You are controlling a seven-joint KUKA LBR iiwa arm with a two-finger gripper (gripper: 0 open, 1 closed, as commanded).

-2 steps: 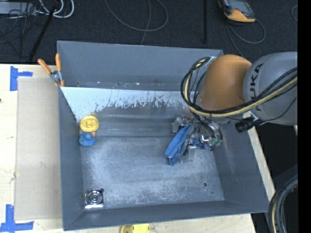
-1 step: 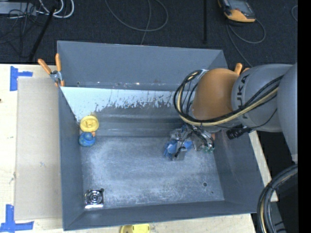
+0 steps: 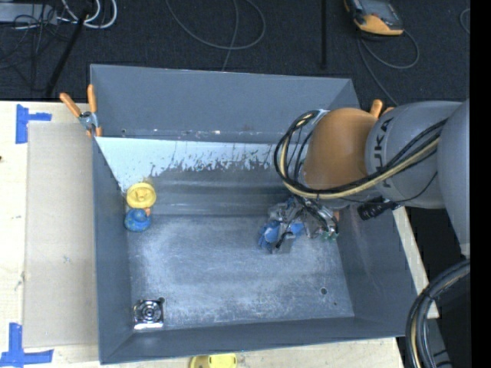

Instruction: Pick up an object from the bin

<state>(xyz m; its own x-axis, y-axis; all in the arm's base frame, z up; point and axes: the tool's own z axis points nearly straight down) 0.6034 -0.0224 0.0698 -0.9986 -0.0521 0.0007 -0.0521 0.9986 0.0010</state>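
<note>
My gripper point(image 3: 295, 222) hangs low over the right part of the bin floor, just under the arm's orange cover. A small blue thing point(image 3: 270, 236) lies on the floor at its lower left tip, touching or nearly touching it. Whether that blue thing sits between the fingers is not visible.
A small bottle-like thing with a blue body and round yellow cap point(image 3: 140, 205) stands at the bin's left wall. A small shiny metal piece point(image 3: 148, 312) lies in the front left corner. The arm and its cables cover the bin's back right.
</note>
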